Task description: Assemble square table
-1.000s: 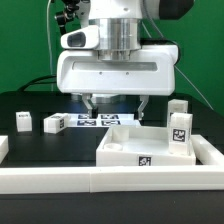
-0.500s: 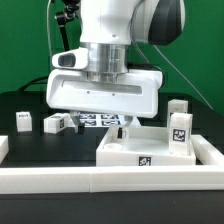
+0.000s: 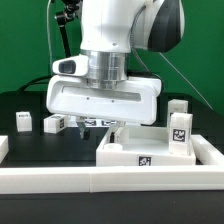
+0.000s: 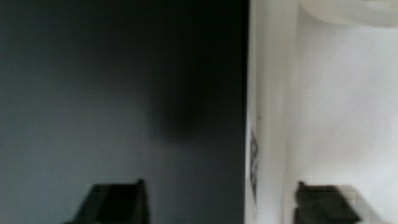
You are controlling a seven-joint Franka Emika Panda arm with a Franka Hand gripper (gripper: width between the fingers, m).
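The gripper [image 3: 96, 128] is hovering low at the exterior view's centre, its fingers [image 4: 118, 205] spread and straddling the rim of the top [image 3: 125, 152] without pinching it. The top is sitting lower right, and a leg [image 3: 24, 120] is lying at mid-left.

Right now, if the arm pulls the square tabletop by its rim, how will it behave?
The square tabletop looks like thick-walled moulded plastic: probably stiff, not floppy. Lying flat and broad on the black table, it should slide rather than tip, maybe pivoting, since the gripper sits near one corner. Its hollow tray shape suggests lightness.
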